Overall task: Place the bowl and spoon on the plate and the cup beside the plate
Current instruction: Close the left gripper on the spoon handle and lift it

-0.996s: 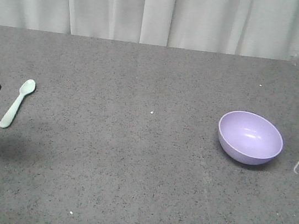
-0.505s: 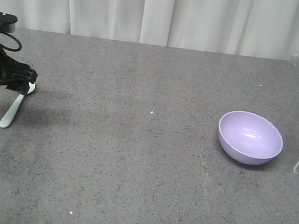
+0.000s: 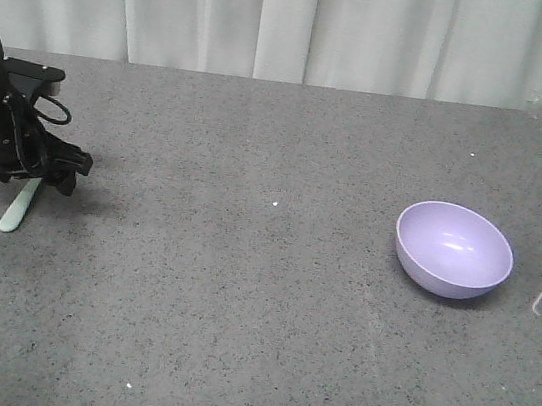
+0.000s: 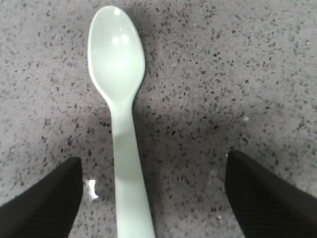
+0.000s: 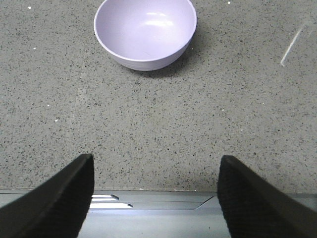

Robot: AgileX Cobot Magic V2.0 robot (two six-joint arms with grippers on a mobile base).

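our left gripper (image 4: 154,196) hangs low over the spoon (image 4: 124,139), jaws spread wide, handle between them but nearer one finger. the spoon lies flat at the left end of the table (image 3: 257,302), the bowl (image 3: 453,249) well apart on the right, facing the right gripper (image 5: 154,198), also spread and empty. we reckon an off-centre close could skid or flip that thin handle. surface is speckled grey stone, pale curtain (image 3: 297,20) behind; no plate or cup in view.

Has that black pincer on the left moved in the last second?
Yes. The left pincer slid rightward in from the picture's left edge and now sits over the green spoon, which stayed put.
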